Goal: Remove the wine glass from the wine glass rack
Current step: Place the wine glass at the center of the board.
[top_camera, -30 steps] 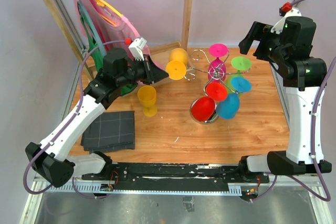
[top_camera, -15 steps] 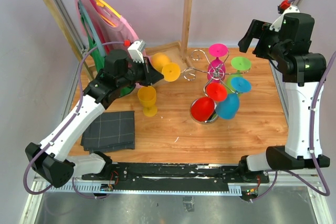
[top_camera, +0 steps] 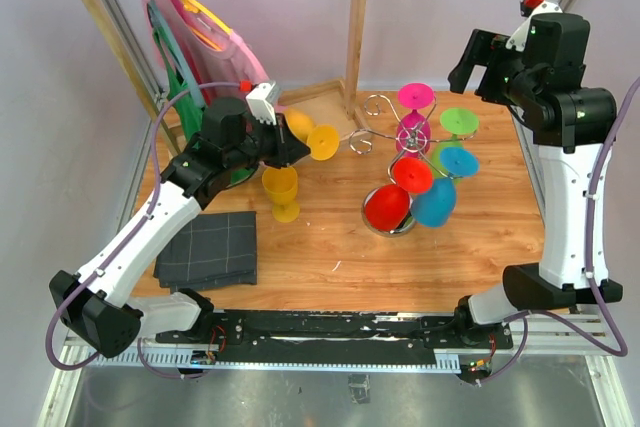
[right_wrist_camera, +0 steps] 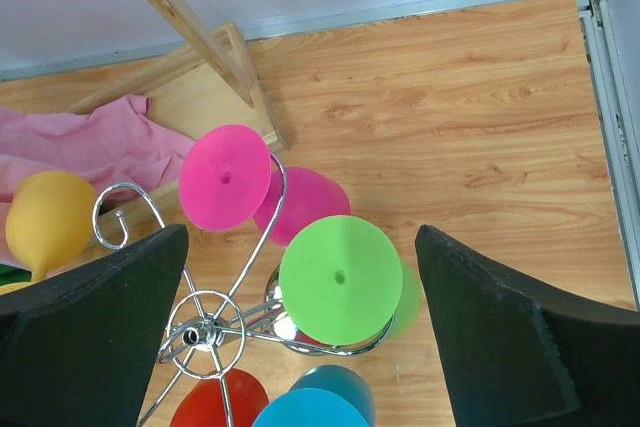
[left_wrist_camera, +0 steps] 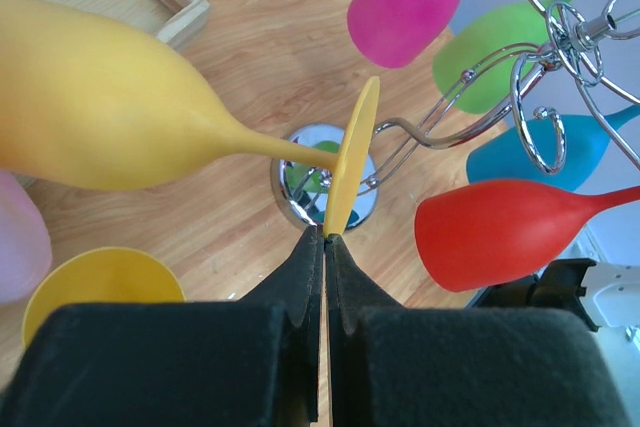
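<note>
The wine glass rack [top_camera: 396, 119] is a chrome wire stand with a round mirrored base [left_wrist_camera: 325, 192]. Several coloured glasses hang from it, among them pink [top_camera: 415, 97], green [top_camera: 459, 123] and red [top_camera: 387, 206]. My left gripper [top_camera: 300, 147] is shut on the rim of the foot of an orange-yellow wine glass [top_camera: 308, 133]. That glass lies on its side in the air, left of the rack and clear of the hooks. In the left wrist view its foot [left_wrist_camera: 350, 172] sits edge-on in my left gripper [left_wrist_camera: 325, 237]. My right gripper [right_wrist_camera: 300, 237] hangs open high above the green foot [right_wrist_camera: 340, 277].
A yellow cup [top_camera: 281, 190] stands upright below the held glass. A dark folded cloth [top_camera: 208, 247] lies near the left front. A wooden clothes rack [top_camera: 355, 17] with a pink garment [top_camera: 215, 37] and hangers stands at the back left, over its wooden base frame [top_camera: 320, 97].
My left gripper has carried the orange-yellow glass down and slightly leftward, beside the rack. The right arm has lifted slightly.
</note>
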Robot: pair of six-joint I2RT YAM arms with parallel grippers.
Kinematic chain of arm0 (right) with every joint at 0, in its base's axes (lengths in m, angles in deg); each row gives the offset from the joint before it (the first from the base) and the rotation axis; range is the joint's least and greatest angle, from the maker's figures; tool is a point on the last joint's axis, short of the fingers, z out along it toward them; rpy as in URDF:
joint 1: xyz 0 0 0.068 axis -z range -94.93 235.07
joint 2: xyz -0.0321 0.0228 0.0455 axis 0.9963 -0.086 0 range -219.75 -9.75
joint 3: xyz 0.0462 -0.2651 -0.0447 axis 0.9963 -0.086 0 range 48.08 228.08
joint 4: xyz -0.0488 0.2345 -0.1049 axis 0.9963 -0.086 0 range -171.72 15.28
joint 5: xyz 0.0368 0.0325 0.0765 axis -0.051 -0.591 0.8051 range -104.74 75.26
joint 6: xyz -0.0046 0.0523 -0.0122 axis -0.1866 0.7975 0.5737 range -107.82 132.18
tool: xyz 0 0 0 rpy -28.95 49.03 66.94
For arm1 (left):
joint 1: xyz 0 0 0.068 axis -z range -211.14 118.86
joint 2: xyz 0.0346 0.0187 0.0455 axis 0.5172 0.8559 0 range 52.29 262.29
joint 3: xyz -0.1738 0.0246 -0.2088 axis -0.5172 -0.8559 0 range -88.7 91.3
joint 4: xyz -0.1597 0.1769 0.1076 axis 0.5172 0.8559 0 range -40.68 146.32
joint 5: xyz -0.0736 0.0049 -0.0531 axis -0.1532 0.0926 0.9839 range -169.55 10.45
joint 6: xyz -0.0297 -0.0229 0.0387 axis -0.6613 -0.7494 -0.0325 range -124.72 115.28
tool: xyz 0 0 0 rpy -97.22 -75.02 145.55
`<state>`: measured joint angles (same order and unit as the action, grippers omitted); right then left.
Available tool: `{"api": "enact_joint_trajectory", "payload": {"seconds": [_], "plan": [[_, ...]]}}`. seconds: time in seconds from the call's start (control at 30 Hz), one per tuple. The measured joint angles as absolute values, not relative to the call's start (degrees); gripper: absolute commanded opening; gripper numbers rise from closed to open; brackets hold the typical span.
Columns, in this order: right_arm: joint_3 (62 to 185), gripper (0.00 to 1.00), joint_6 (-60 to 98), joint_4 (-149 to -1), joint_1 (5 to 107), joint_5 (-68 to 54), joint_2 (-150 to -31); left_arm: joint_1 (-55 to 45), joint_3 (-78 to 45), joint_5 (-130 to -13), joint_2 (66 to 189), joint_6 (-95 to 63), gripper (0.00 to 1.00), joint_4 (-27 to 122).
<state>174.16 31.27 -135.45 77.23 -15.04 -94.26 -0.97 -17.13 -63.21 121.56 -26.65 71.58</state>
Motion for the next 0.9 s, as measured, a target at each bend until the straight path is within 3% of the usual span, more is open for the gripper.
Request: {"api": "enact_joint_trajectory", "payload": {"seconds": [0.9], "plan": [[175.1,0.99,31.2,-136.3,76.7,-16.3,-95.9,-1.0,-17.6,-55.9,124.6,-22.1,0.0,74.4]]}}
